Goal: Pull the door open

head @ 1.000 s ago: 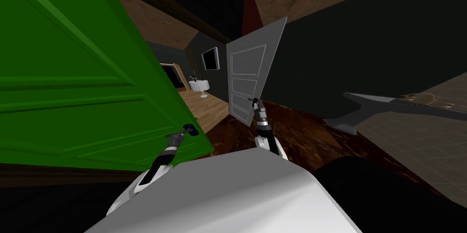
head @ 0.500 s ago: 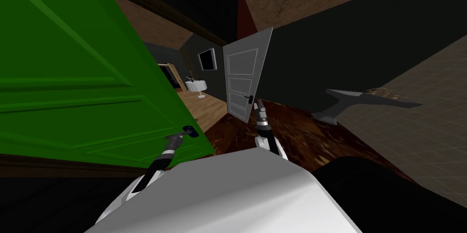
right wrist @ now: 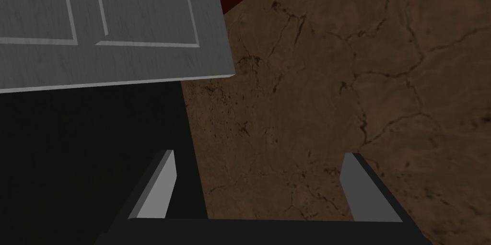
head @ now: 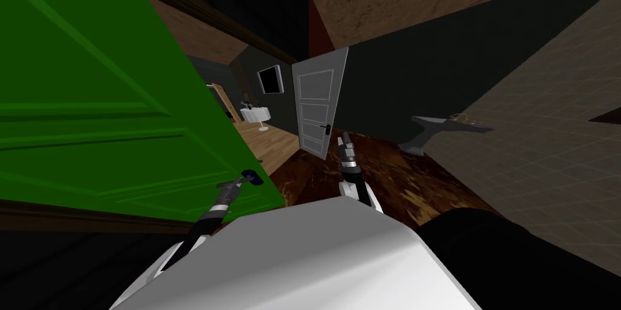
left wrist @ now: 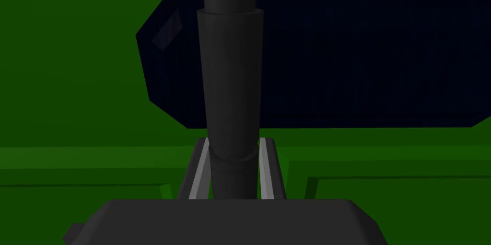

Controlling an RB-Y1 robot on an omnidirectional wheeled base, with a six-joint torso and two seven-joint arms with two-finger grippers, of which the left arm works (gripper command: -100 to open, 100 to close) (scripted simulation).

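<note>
Left hand (left wrist: 234, 144) clamped on dark handle (left wrist: 232, 74), green door (head: 91, 112) ajar, right hand (right wrist: 259, 155) spread

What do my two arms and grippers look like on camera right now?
The left arm and right arm are each white nearer the body, changing to slim banded grey and dark segments towards the wrist. The left gripper and right gripper are each a dark box carrying two thin, flat, light grey, blade-like fingers with dark outer backing.

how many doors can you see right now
2: the green door close on my left, its dark handle clamped in the left tool, and a grey panelled door standing open further ahead. More may be hidden.
</note>
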